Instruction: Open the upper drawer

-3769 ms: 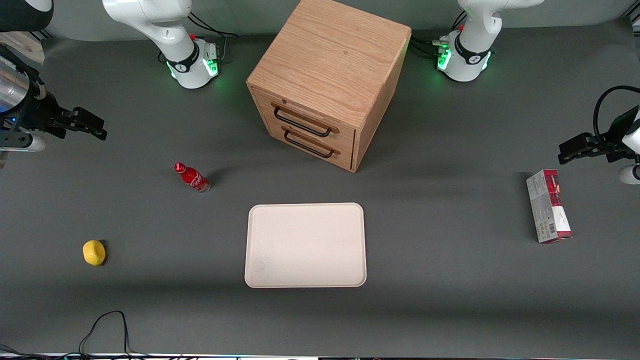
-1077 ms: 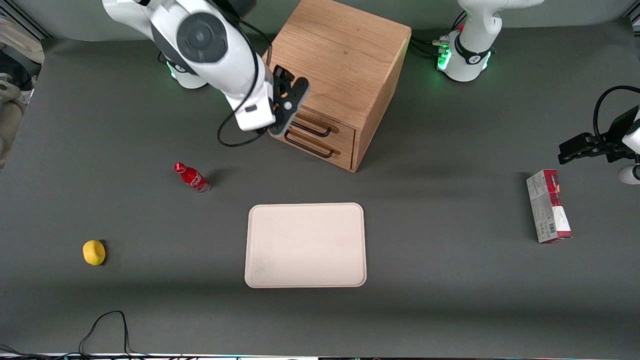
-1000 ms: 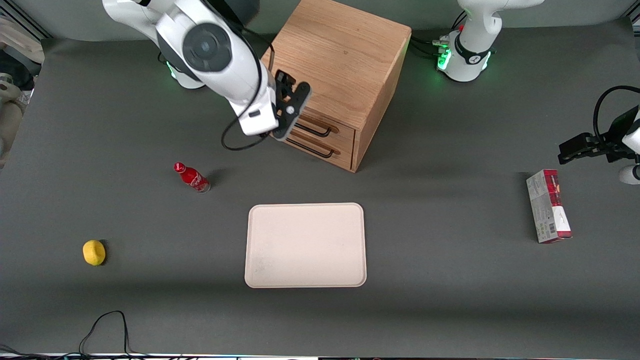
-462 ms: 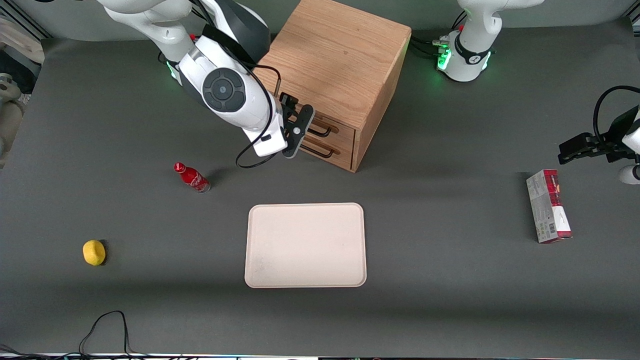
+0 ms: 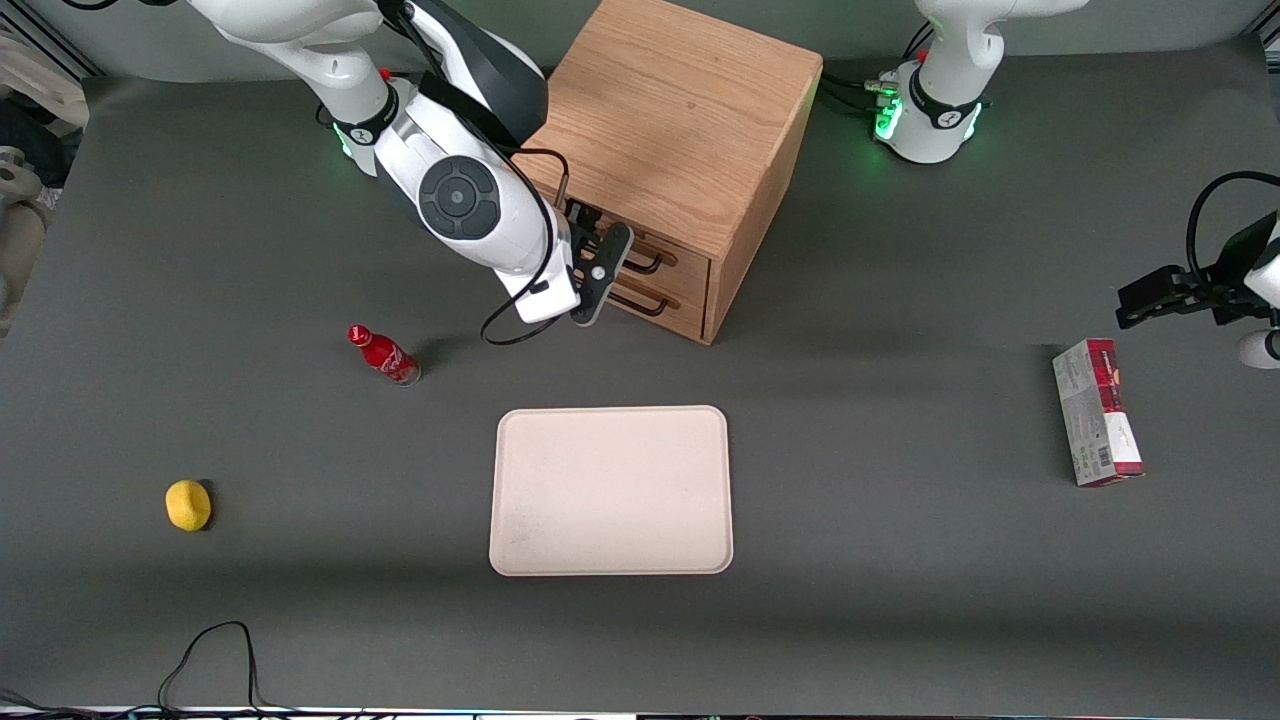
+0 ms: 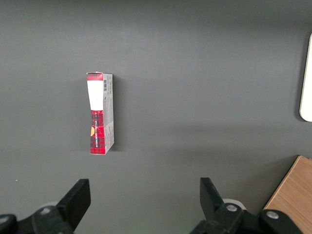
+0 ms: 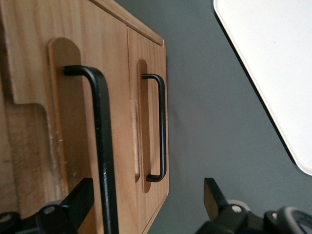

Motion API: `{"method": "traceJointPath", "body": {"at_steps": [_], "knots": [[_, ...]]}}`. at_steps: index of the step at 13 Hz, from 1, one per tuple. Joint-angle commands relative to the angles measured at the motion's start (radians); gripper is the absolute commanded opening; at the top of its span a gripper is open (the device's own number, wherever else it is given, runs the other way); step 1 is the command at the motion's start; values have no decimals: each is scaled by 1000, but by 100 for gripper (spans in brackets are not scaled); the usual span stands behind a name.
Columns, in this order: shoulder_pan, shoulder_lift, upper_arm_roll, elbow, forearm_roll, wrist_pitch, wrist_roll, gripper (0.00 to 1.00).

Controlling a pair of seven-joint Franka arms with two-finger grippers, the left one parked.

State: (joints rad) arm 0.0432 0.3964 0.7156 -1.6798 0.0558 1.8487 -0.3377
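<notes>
The light oak cabinet (image 5: 680, 110) stands mid-table, farther from the front camera than the tray. Its upper drawer (image 5: 686, 262) is shut, and so is the lower drawer (image 5: 684, 306). My right gripper (image 5: 605, 268) is open, close in front of the drawer fronts, and covers part of both handles in the front view. In the right wrist view the upper drawer's black bar handle (image 7: 103, 146) runs between the gripper's (image 7: 146, 207) spread fingers, close beside one finger (image 7: 78, 200). The lower drawer's handle (image 7: 161, 126) lies farther on. Nothing is gripped.
A cream tray (image 5: 611, 490) lies nearer the front camera than the cabinet. A red bottle (image 5: 383, 354) and a yellow lemon (image 5: 188, 504) lie toward the working arm's end. A red and grey box (image 5: 1096, 411) lies toward the parked arm's end, also in the left wrist view (image 6: 100, 113).
My right arm has swung in from the table's end to the cabinet. Over the last second the gripper has slid lower along the drawer fronts, nearer the front camera. Both drawers stay shut.
</notes>
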Motion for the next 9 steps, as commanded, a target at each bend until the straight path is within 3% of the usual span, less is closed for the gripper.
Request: {"method": "traceJointPath", "body": {"at_steps": [1, 6, 9], "knots": [[-2, 24, 1, -7, -36, 44, -24, 100], [-6, 73, -16, 20, -129, 70, -56, 100], [-5, 76, -80, 61, -128, 60, -159, 100]]}}
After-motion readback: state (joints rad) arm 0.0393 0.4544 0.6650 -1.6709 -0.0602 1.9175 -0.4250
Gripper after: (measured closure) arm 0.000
